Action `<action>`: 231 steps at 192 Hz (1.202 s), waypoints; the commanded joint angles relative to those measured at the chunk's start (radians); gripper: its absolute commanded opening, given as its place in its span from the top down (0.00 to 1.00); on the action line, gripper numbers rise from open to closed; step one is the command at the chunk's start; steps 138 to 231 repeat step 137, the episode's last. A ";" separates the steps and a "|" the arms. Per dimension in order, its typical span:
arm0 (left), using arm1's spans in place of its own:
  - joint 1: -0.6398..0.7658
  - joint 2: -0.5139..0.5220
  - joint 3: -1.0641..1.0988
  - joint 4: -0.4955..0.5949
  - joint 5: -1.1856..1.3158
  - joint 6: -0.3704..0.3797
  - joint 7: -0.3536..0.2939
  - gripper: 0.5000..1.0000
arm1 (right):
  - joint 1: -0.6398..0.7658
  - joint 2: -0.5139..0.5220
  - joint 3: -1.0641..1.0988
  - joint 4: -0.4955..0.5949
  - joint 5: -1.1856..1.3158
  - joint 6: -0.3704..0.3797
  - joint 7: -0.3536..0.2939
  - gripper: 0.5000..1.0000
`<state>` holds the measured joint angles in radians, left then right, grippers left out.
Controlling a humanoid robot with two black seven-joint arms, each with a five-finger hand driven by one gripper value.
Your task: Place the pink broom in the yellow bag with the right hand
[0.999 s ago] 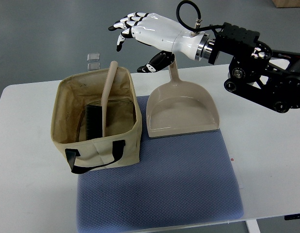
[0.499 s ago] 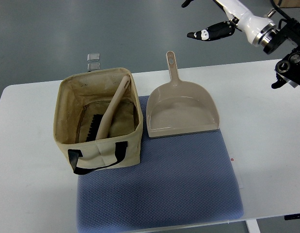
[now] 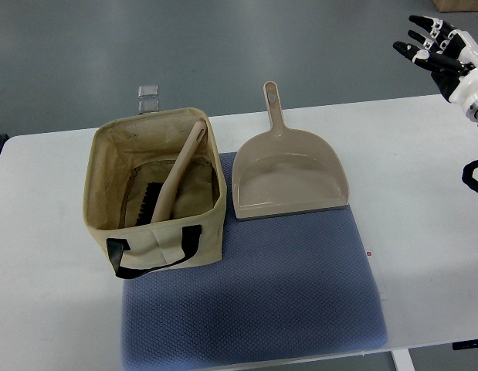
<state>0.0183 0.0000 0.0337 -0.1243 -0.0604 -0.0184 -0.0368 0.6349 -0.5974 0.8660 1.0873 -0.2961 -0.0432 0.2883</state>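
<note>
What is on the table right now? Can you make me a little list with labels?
bag: tan fabric bag with black handle, standing open on the mat's left part
broom: broom inside the bag, handle leaning on the far rim
dustpan: dustpan right of the bag, empty, handle pointing away
mat: blue mat on white table
right hand: right hand open, top right corner, holding nothing

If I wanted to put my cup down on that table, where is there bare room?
The blue mat is bare in front of the bag and dustpan. The white table is bare right of the dustpan and left of the bag. The bag and dustpan sit close together, so it is crowded there.
</note>
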 commanded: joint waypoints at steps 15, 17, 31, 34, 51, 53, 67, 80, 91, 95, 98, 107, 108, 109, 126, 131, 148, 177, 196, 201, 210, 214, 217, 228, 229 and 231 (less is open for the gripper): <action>0.000 0.000 0.000 0.000 -0.001 0.000 0.000 0.00 | -0.054 0.045 0.016 -0.069 0.003 0.082 0.002 0.15; 0.000 0.000 0.000 0.000 -0.001 0.000 0.000 0.00 | -0.054 0.047 0.016 -0.073 0.002 0.083 0.002 0.15; 0.000 0.000 0.000 0.000 -0.001 0.000 0.000 0.00 | -0.063 0.051 0.016 -0.093 0.002 0.085 0.002 0.15; 0.000 0.000 0.000 0.000 -0.001 0.000 0.000 0.00 | -0.066 0.054 0.016 -0.096 -0.002 0.082 0.002 0.15; 0.000 0.000 0.000 0.000 -0.001 0.000 0.000 0.00 | -0.070 0.096 0.016 -0.107 -0.005 0.074 0.005 0.14; 0.000 0.000 0.000 0.000 0.001 0.000 0.000 0.00 | -0.070 0.102 0.016 -0.112 -0.005 0.074 0.005 0.14; 0.000 0.000 0.000 0.000 0.001 0.000 0.000 0.00 | -0.075 0.151 0.019 -0.136 -0.006 0.075 0.012 0.14; 0.000 0.000 0.000 0.000 0.001 0.000 0.000 0.00 | -0.078 0.174 0.031 -0.155 -0.006 0.075 0.015 0.14; 0.000 0.000 0.000 0.000 0.001 0.000 0.000 0.00 | -0.078 0.188 0.039 -0.167 -0.006 0.074 0.015 0.14; 0.000 0.000 0.000 0.000 -0.001 0.000 0.000 0.00 | -0.078 0.192 0.039 -0.172 -0.006 0.075 0.014 0.14; 0.000 0.000 0.000 0.000 0.001 0.000 0.000 0.00 | -0.078 0.199 0.039 -0.176 -0.006 0.074 0.015 0.14; 0.000 0.000 0.000 0.000 0.001 0.000 0.000 0.00 | -0.078 0.211 0.041 -0.184 -0.006 0.075 0.015 0.14; 0.000 0.000 0.000 0.000 0.001 0.000 0.000 0.00 | -0.078 0.214 0.041 -0.185 -0.006 0.075 0.015 0.14; 0.000 0.000 0.000 0.000 0.001 0.000 0.000 0.00 | -0.078 0.214 0.041 -0.185 -0.006 0.075 0.015 0.14; 0.000 0.000 0.000 0.000 0.001 0.000 0.000 0.00 | -0.078 0.223 0.044 -0.185 -0.005 0.077 0.015 0.14; 0.000 0.000 0.000 0.000 0.001 0.000 0.000 0.00 | -0.078 0.223 0.047 -0.185 -0.005 0.077 0.015 0.14; 0.000 0.000 0.000 0.000 -0.001 0.000 0.000 0.00 | -0.078 0.223 0.047 -0.185 -0.005 0.078 0.015 0.14; 0.000 0.000 0.000 0.000 -0.001 0.000 0.000 0.00 | -0.078 0.223 0.047 -0.185 -0.005 0.078 0.015 0.14; 0.000 0.000 0.000 0.000 -0.001 0.000 0.000 0.00 | -0.078 0.223 0.047 -0.185 -0.005 0.078 0.015 0.14; 0.000 0.000 0.000 0.000 -0.001 0.000 0.000 0.00 | -0.078 0.223 0.047 -0.185 -0.005 0.078 0.015 0.14; 0.000 0.000 0.000 0.000 -0.001 0.000 0.000 0.00 | -0.078 0.223 0.047 -0.185 -0.005 0.078 0.015 0.14; 0.000 0.000 0.000 0.000 -0.001 0.000 0.000 0.00 | -0.078 0.223 0.047 -0.185 -0.005 0.078 0.015 0.14; 0.000 0.000 0.000 0.000 -0.001 0.000 0.000 0.00 | -0.078 0.223 0.047 -0.185 -0.005 0.078 0.015 0.14; 0.000 0.000 0.000 0.000 -0.001 0.000 0.000 0.00 | -0.078 0.223 0.047 -0.185 -0.005 0.078 0.015 0.14; 0.000 0.000 0.000 0.000 -0.001 0.000 0.000 0.00 | -0.078 0.223 0.047 -0.185 -0.005 0.078 0.015 0.14; 0.000 0.000 0.000 0.000 -0.001 0.000 0.000 0.00 | -0.078 0.223 0.047 -0.185 -0.005 0.078 0.015 0.14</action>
